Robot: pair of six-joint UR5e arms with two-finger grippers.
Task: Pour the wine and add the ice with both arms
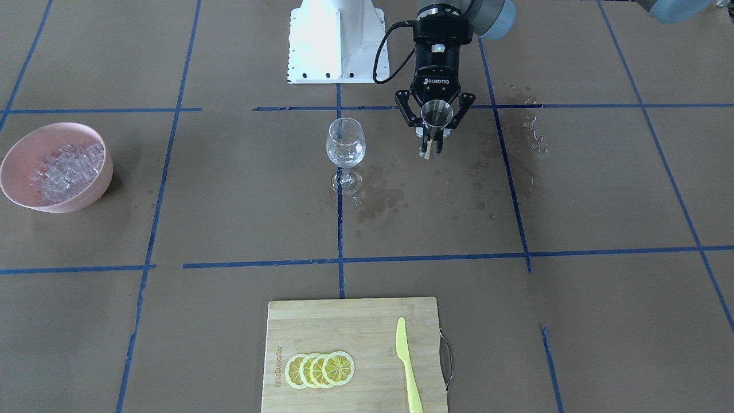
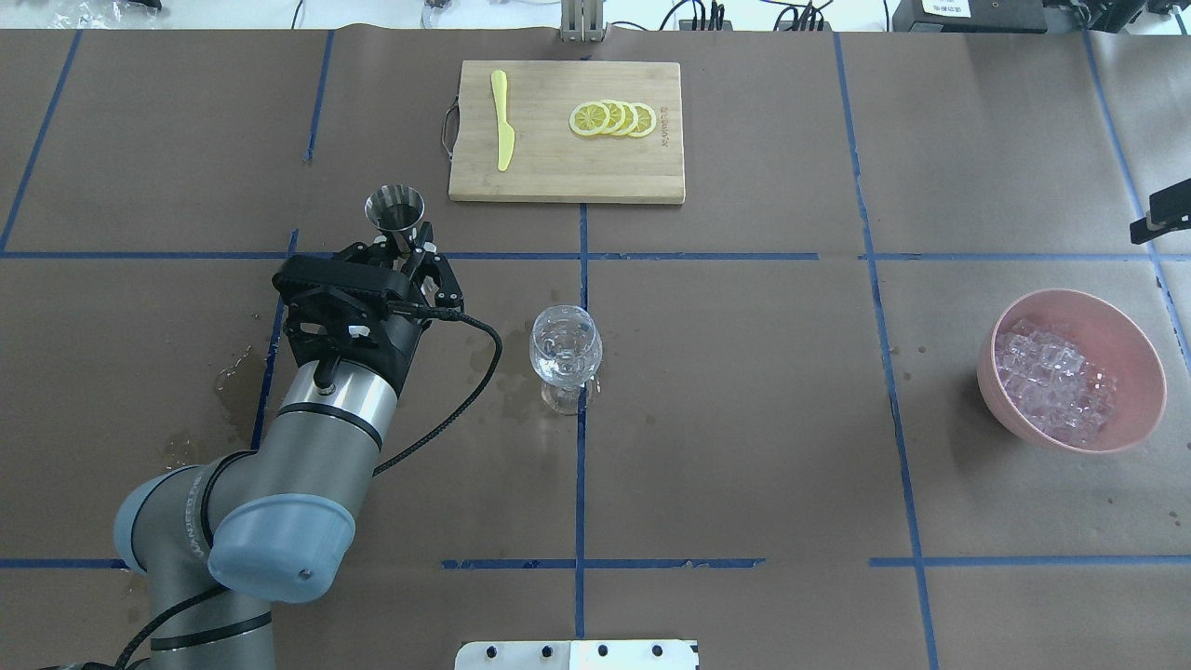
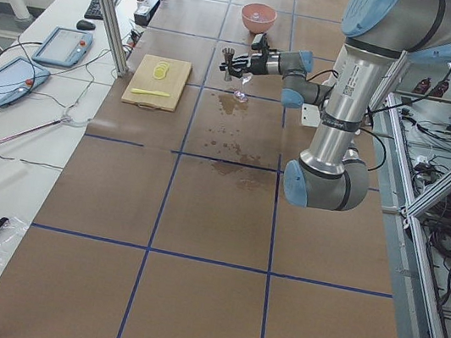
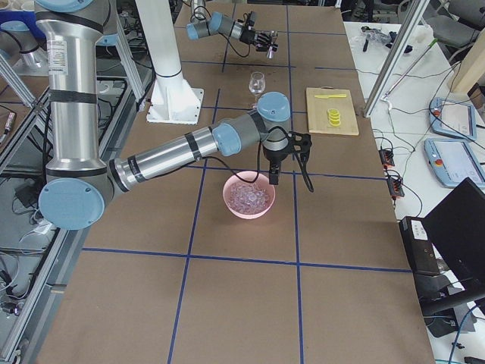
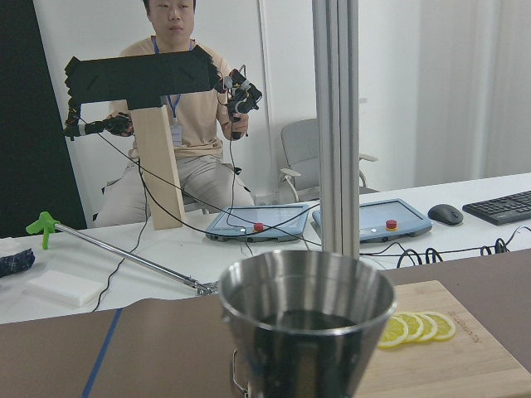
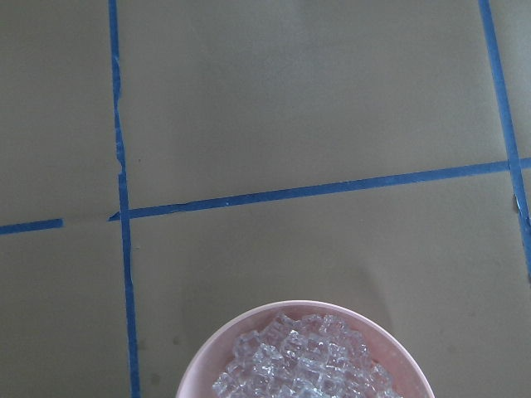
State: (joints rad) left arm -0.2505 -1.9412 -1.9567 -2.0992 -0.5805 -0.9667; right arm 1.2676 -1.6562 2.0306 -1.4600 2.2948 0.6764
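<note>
My left gripper (image 1: 434,136) is shut on a steel jigger (image 1: 436,112) and holds it upright above the table, to one side of the wine glass (image 1: 346,144). The jigger (image 5: 307,319) has dark liquid in it. The wine glass (image 2: 565,352) stands on the blue tape line at mid-table, clear and wet inside. The ice (image 2: 1051,377) fills a pink bowl (image 2: 1130,409) at the far right. My right gripper (image 4: 274,168) hangs over the bowl's far rim; it is open. The ice (image 6: 299,361) shows below it in the right wrist view.
A bamboo cutting board (image 2: 651,177) with lemon slices (image 2: 614,118) and a yellow knife (image 2: 502,130) lies at the table's far edge. Wet spills (image 1: 384,198) mark the paper near the glass. The white base block (image 1: 337,40) sits behind the glass.
</note>
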